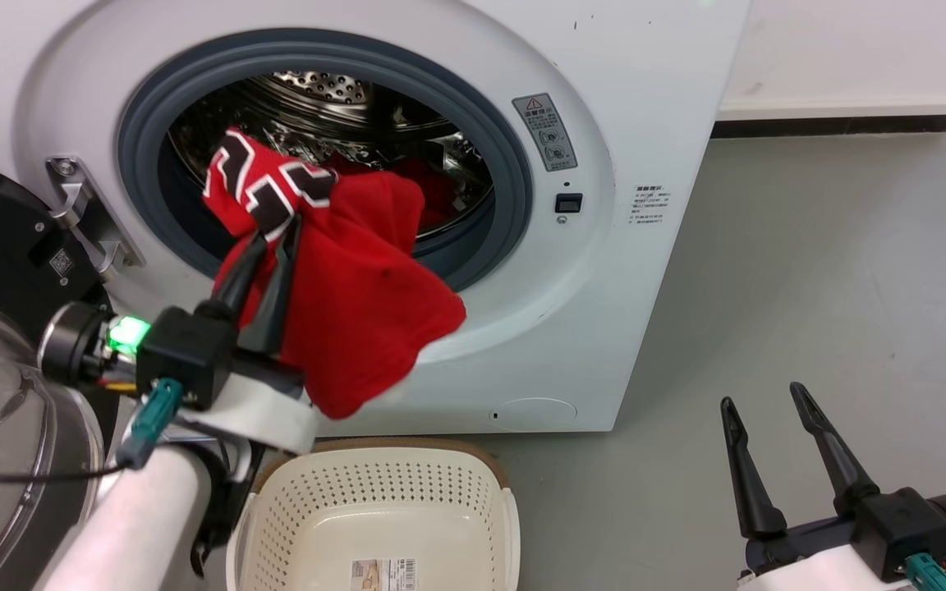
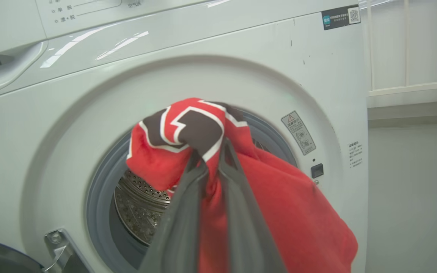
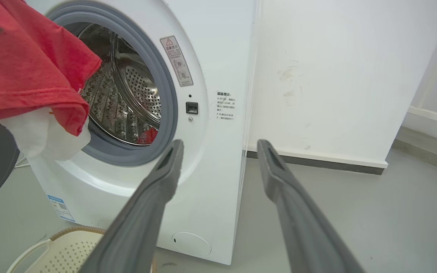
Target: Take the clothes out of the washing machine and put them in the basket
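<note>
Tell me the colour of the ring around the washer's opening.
The ring is grey; the head view shows it best.

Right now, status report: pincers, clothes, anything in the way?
Left pincer shut on jersey, hanging at washing machine mouth. Right pincer open, empty. Basket below, nothing between.

Red jersey (image 1: 358,279) — dangling above basket (image 1: 374,501)

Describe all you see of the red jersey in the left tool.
The jersey is soft bright red cloth with black, white-outlined numerals near its bunched top, where the left tool is shut on it. The rest hangs in loose folds in front of the washing machine opening, a white part showing at the lower edge. Its bottom hangs above the basket, apart from it.
</note>
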Robot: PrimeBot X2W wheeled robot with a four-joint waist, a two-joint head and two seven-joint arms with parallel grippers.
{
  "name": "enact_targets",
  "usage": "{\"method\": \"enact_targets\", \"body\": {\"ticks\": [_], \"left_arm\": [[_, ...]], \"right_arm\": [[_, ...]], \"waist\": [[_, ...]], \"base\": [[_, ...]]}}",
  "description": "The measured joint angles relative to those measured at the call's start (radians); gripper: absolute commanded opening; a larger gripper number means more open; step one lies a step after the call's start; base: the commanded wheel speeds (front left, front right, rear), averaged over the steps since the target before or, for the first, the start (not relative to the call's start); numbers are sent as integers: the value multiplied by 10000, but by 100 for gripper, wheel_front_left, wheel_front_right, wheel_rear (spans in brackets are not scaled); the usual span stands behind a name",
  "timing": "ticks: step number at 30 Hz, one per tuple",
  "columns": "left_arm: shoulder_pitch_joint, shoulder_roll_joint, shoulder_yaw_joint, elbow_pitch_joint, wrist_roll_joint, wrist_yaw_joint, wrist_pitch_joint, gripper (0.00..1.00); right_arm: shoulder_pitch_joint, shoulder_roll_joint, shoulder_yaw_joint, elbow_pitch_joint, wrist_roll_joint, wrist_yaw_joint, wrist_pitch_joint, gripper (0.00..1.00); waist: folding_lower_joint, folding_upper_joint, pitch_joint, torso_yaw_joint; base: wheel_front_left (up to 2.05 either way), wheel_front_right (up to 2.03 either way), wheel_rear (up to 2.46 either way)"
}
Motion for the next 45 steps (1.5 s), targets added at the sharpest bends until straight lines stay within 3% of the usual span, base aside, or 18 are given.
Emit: {"method": "enact_targets", "body": {"ticks": [9,19,28,36,45], "left_arm": [[1325,138,-328,-832,-222,79,426,0],[2101,-245,-692,681,-840,-176,-21,0],[1619,-683,-721,3747,-1198,-677,-742,0],[-157,-1223,-842,7147,-1183,-1250,-1030,0],[-2404,-1613,-1381,10623,-767,-1611,-913,0]], "right_arm": [[39,0,8,-2,-56,0,2,100],[-412,2,75,-173,-104,0,2,100],[-1335,-2,-52,-405,-146,0,2,100],[-2217,-2,-81,-617,-40,0,0,100],[-3060,-2,-113,-823,184,0,2,100]], "waist": [[1,0,46,72],[3,0,924,-141],[4,0,2493,-472],[4,0,4167,-823],[5,0,5913,-1228]], "base": [[0,0,0],[0,0,0],[0,0,0],[0,0,0],[0,0,0]]}}
